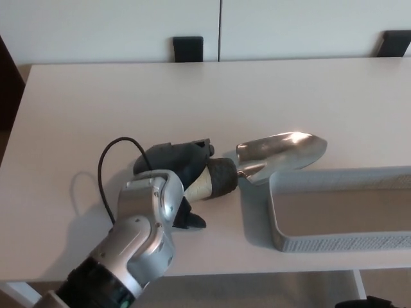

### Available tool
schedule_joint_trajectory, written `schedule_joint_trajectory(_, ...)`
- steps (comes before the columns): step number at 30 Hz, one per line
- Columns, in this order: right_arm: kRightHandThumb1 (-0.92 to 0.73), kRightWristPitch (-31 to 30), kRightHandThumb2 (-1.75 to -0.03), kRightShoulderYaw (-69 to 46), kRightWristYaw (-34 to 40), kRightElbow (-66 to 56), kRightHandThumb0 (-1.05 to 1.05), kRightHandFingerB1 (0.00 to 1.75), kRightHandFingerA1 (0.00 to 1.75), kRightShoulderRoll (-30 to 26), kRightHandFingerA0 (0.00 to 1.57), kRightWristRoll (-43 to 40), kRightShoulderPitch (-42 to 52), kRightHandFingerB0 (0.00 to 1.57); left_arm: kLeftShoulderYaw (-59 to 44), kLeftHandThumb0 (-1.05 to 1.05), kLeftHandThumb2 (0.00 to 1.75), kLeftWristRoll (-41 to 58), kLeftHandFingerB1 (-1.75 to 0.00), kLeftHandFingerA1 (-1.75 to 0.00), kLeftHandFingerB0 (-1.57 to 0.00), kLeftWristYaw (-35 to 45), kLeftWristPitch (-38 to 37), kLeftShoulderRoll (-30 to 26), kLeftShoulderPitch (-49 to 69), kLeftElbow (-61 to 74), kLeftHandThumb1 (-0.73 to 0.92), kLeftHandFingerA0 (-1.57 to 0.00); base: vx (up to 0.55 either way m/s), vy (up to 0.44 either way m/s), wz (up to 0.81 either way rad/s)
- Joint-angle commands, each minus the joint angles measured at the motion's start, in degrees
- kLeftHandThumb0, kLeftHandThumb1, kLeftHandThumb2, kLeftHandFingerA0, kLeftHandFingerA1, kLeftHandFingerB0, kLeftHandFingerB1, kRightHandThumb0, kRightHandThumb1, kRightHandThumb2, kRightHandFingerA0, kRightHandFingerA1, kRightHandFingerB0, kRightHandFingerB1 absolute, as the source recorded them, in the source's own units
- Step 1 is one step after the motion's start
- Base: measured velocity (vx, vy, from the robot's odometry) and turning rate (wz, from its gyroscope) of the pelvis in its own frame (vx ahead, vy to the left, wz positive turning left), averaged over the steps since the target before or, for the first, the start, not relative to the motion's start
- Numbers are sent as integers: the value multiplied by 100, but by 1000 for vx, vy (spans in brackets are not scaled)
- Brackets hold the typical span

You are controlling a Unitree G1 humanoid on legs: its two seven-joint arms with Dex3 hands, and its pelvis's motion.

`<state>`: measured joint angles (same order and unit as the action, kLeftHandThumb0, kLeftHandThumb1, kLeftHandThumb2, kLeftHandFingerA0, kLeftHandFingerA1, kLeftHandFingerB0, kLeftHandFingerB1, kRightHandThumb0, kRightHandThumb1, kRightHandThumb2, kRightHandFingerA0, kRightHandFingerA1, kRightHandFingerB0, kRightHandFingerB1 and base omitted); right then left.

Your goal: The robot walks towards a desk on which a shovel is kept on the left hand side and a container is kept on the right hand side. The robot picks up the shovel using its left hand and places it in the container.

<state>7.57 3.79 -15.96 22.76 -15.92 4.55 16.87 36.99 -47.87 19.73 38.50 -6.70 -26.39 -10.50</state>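
The shovel (279, 153) lies on the pale desk (115, 102), its shiny metal blade pointing right and its dark and beige handle (217, 178) pointing left. The blade tip lies just beyond the far edge of the grey container (340, 242), which stands at the right front of the desk. My left hand (172, 168) sits over the handle's left end. Its black fingers (192, 153) lie across the top of the handle, while the thumb (191, 221) stays a little apart below it. The shovel rests on the desk. A dark bit of my right hand shows at the bottom right edge.
A black cable (101, 172) loops from my silver left forearm (141, 237). Two small black blocks (187, 48) (393, 43) stand at the desk's far edge. The desk's front edge runs just under the container.
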Motion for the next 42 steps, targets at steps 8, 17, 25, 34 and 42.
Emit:
schedule_joint_trajectory(8,-61,-142,-56,36,-168,-110,-21,49,58,-159,65,30,-49,50,1199,-25,54,-1046,-47,-66,-70,-497,-505,-669,310,-368,46,-102,0,0,0)
schedule_joint_trajectory(17,-61,-357,-56,88,-198,-270,-20,50,59,-245,68,88,-118,52,632,-33,60,-664,-52,-75,-74,-1632,-1169,-541,729,-316,70,-103,0,0,0)
schedule_joint_trajectory(25,-61,-365,-56,131,-179,-260,-20,50,60,-257,71,158,-117,53,-943,-10,57,733,-75,-128,-82,-2031,-1598,279,1286,-173,63,-83,0,0,0)
schedule_joint_trajectory(34,-60,-382,-57,101,-195,-276,-20,49,57,-276,66,129,-103,51,-3830,1,87,3235,-84,-137,-60,-1882,-1603,1782,1170,87,73,-105,0,0,0)
schedule_joint_trajectory(42,-62,-345,-56,148,-218,-274,-21,49,57,-319,69,192,-124,52,-4272,9,86,3315,-124,-169,-67,-1676,-1437,1876,914,314,82,-82,0,0,0)
